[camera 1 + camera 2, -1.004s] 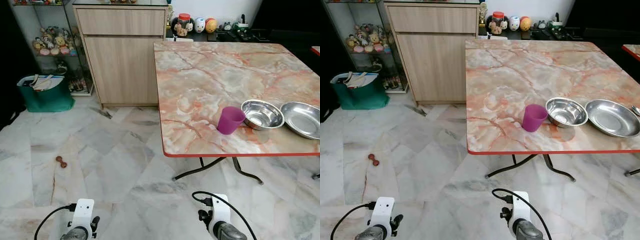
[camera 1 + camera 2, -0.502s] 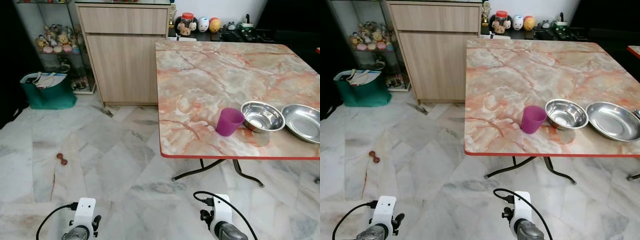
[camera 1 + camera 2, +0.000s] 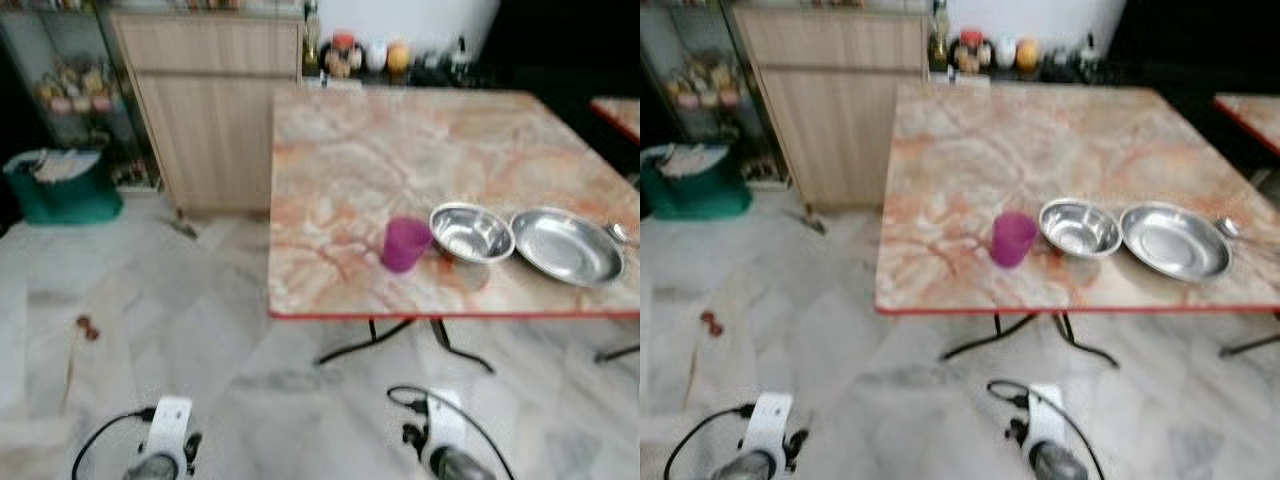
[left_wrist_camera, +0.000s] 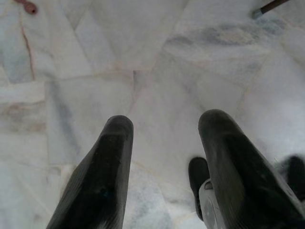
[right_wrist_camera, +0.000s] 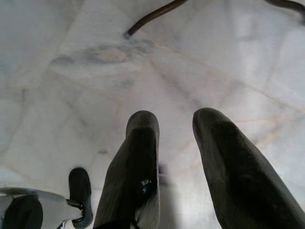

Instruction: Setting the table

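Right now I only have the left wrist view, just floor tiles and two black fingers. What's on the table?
Observer: A purple cup stands near the marble table's front edge.
Operator: Anything beside it?
Observer: A steel bowl sits on the cup's right side, then a shallow steel plate farther right.
Operator: Where's the right gripper?
Observer: The right gripper hangs low over the floor, fingers apart, holding nothing.

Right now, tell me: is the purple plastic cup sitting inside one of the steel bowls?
No. The purple plastic cup stands on the marble table, beside the deep steel bowl.
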Controlling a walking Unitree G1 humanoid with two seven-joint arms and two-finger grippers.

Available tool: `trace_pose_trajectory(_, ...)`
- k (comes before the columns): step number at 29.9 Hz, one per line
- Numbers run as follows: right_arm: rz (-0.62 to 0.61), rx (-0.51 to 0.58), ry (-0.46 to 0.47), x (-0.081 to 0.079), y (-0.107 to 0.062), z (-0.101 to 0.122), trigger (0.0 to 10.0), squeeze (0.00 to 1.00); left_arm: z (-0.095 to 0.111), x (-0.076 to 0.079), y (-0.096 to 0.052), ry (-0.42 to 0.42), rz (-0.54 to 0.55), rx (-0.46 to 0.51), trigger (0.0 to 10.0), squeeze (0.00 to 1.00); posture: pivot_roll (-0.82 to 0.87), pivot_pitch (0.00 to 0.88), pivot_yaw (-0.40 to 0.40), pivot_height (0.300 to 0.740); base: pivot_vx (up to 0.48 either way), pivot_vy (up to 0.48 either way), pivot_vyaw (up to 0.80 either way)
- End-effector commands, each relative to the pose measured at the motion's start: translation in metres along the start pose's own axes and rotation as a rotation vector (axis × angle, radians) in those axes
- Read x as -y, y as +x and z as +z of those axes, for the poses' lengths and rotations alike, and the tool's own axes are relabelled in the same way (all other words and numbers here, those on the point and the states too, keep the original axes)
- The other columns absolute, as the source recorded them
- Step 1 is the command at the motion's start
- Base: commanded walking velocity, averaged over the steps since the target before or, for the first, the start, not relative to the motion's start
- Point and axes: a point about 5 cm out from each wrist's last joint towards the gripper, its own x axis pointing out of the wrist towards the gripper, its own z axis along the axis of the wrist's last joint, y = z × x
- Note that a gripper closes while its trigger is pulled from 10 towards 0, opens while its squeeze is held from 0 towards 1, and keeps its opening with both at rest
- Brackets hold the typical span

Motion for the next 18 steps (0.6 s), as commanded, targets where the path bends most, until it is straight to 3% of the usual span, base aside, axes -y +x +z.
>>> trace_pose_trajectory(1,-0.025,0.0,-0.002,0.0088,-0.0014,-0.0013,10.0,0.0,-0.0042,0.0084,-0.0005,0.009,-0.025,-0.017,10.0,0.0,0.06,0.0,-0.052,0.74,0.0,-0.251,0.0)
trace_pose_trajectory(18,-0.026,0.016,0.003,0.0098,-0.0013,0.0014,10.0,0.0,-0.0064,0.0079,-0.0009,-0.001,-0.016,-0.026,10.0,0.0,0.06,0.0,-0.057,0.74,0.0,-0.252,0.0)
